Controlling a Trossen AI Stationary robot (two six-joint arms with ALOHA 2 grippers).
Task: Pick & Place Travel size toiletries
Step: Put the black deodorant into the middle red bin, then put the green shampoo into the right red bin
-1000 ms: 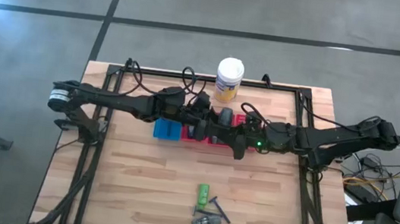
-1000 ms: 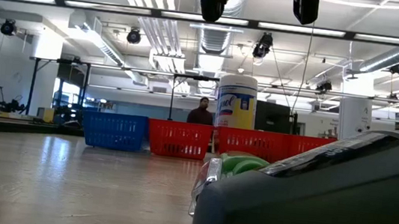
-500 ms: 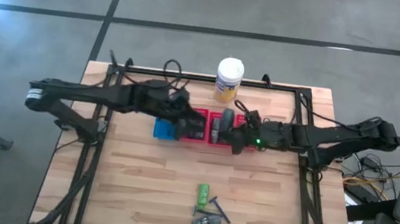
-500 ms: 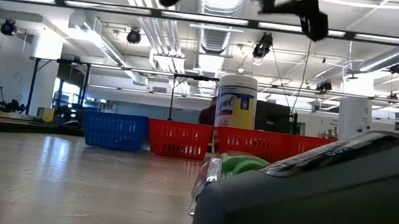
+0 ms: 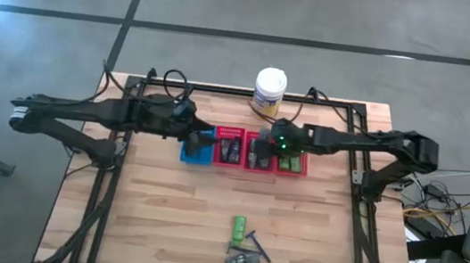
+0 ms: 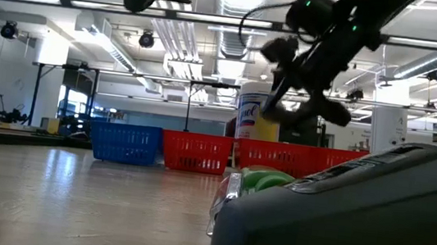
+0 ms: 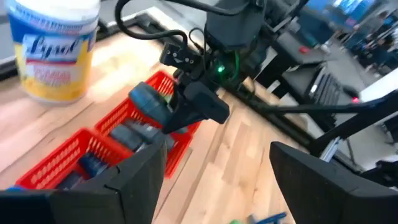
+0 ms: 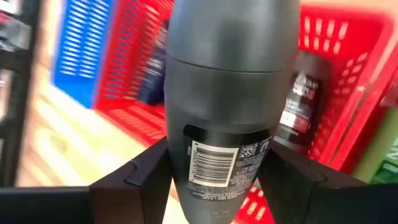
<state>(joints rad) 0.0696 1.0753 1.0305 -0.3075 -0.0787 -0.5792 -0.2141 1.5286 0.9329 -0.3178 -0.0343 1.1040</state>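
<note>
Right gripper brings a dark grey oval tube over the red baskets while the left arm backs away.

Over the last second the left gripper has pulled back from the row of red slotted plastic baskets to hang above the small blue slotted basket, fingers spread wide and empty, which clears the drop zone. The right gripper has swung in and now hovers over the middle red basket, its fingers clamped on the dark grey oval tube, tilted nose-down towards the baskets. Dark tubes already lie inside; release looks to be the next step. A bright green mini bottle and a few more dark toiletries remain near the table's front edge, so the job is unfinished.
</note>
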